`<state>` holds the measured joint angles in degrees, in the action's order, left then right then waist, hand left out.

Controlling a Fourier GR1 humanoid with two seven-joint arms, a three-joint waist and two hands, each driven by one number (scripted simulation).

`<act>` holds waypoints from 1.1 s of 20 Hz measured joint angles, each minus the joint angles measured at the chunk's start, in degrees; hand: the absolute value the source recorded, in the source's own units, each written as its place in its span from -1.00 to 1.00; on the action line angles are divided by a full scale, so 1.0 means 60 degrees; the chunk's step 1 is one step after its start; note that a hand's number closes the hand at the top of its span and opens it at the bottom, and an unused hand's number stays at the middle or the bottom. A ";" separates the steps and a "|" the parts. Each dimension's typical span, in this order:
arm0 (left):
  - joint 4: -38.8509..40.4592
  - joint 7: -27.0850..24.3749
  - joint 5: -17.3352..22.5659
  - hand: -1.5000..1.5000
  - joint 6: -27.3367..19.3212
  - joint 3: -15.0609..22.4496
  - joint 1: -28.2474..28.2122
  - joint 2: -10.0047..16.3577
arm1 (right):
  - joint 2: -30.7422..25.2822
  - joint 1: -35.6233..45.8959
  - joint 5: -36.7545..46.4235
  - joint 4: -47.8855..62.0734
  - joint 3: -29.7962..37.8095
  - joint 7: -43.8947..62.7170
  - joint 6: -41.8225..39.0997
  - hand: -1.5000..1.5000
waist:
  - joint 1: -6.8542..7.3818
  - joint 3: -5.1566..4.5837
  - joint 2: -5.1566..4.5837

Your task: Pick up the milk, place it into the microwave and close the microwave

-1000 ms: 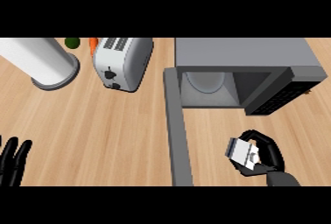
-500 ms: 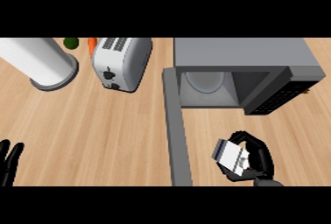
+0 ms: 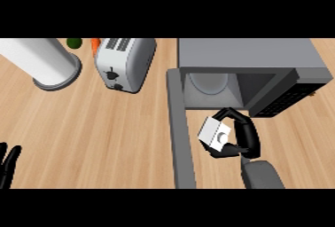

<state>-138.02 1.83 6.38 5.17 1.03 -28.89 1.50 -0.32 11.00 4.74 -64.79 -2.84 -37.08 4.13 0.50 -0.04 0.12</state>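
Carrying the milk [image 3: 215, 132], the right hand [image 3: 245, 135] sits at centre right of the frame, just below the open mouth of the microwave [image 3: 248, 53]. A second ago hand and carton were lower and further right, out in front of the control panel; they have since travelled up and to the left, toward the cavity. Fingers and thumb curl round the white carton, which is tilted and lifted off the counter [image 3: 98, 133]. Carton is close to the open door [image 3: 178, 133], which runs as a grey strip down the middle of the frame; whether the two touch cannot be told. Judgement: pick-up is done, and the insertion is under way but not finished, since the milk is outside the cavity. Inside the microwave only the grey turntable [image 3: 209, 82] shows; nothing rests on it. Door must wait until the hand is clear. Left hand [image 3: 8, 164] rests at the lower left edge, fingers straight, holding nothing. Toaster [image 3: 124, 62] and a white cylinder [image 3: 39, 60] stand at upper left, well apart from the work.
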 measured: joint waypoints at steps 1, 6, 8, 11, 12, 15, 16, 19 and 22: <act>0.0047 -0.0001 0.0022 -1.00 0.0016 -0.0043 0.0061 0.0012 | 0.0011 0.0384 0.0044 0.0271 -0.0060 0.0160 0.0380 1.00 | 0.0025 0.0001 -0.0008; 0.0324 -0.0128 0.0280 -1.00 0.0264 -0.0391 0.0111 0.0129 | -0.0121 0.2055 0.0471 0.1442 0.0203 0.1180 0.1532 1.00 | 0.0074 0.0004 -0.0032; 0.0440 -0.0131 0.0183 -1.00 0.0267 -0.0297 0.0226 0.0080 | -0.0284 0.2804 0.0599 0.2262 0.0499 0.1300 0.1774 1.00 | 0.0101 0.0006 -0.0050; 0.0365 -0.0090 0.0381 -1.00 0.0414 -0.0390 0.0144 0.0120 | -0.0480 0.3854 0.0694 0.3674 0.0945 0.1112 0.2044 1.00 | 0.0176 0.0010 -0.0073; 0.0379 -0.0102 0.0369 -1.00 0.0449 -0.0384 0.0170 0.0130 | -0.0563 0.4248 0.0747 0.4103 0.1068 0.1101 0.2158 1.00 | 0.0201 0.0012 -0.0086; 0.0566 -0.0167 0.0419 -1.00 0.0512 -0.0469 0.0353 0.0157 | -0.0957 0.5238 0.0836 0.5375 0.1441 0.1017 0.2300 1.00 | 0.0304 0.0015 -0.0136; 0.0625 -0.0185 0.0463 -1.00 0.0536 -0.0554 0.0424 0.0192 | -0.0935 0.5461 0.0900 0.5774 0.1523 0.0938 0.2536 1.00 | 0.0331 0.0015 -0.0149; 0.0571 -0.0145 0.0422 -1.00 0.0571 -0.0445 0.0462 0.0173 | -0.1228 0.6226 0.1052 0.6687 0.1788 0.0989 0.3099 1.00 | 0.0457 0.0023 -0.0203; 0.0764 -0.0240 0.0468 -1.00 0.0664 -0.0488 0.0571 0.0208 | -0.1440 0.6641 0.1073 0.7322 0.2114 0.0855 0.3828 1.00 | 0.0563 0.0024 -0.0259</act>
<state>-133.44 0.39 9.19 9.15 -1.90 -25.46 2.75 -8.96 50.85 11.17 -20.86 9.85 -31.96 27.10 3.88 0.11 -1.44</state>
